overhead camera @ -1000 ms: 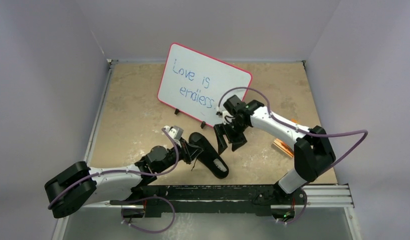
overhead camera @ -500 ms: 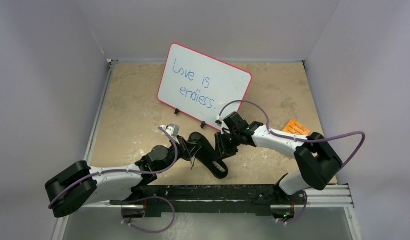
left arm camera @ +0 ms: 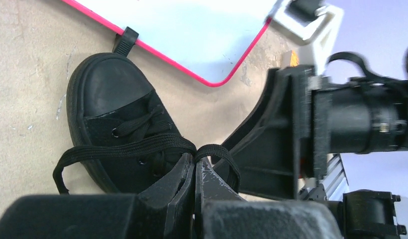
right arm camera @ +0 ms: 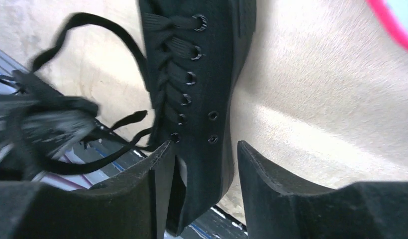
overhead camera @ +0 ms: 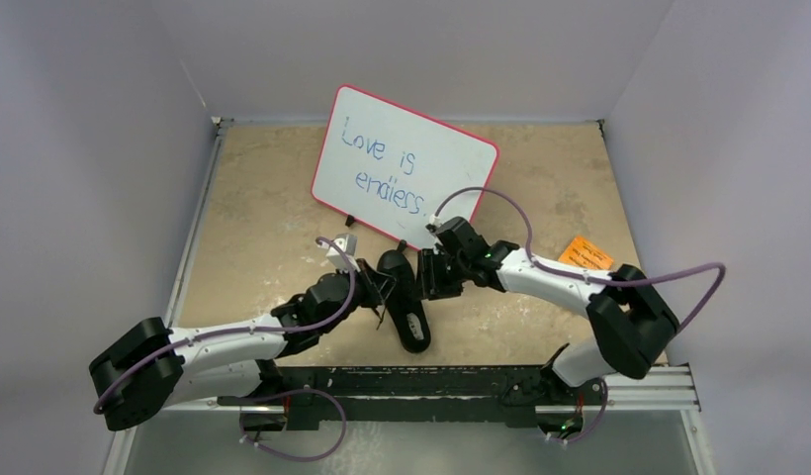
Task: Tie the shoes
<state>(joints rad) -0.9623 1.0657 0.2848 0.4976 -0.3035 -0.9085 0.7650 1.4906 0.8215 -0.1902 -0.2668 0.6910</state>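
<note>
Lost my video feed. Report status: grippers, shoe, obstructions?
Left gripper shut on lace. Right gripper astride sneaker side wall, grip unconfirmed. Whiteboard just beyond toe, not blocking.

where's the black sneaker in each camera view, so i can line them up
top external: black sneaker low centre, toe toward the whiteboard.
left wrist: sneaker left of centre, toe up, its lace crossing to the bottom middle.
right wrist: sneaker top centre, eyelets showing, running down to the bottom edge.
shared landmark: the pink-edged whiteboard, top of the left wrist view, top right corner of the right wrist view.
</note>
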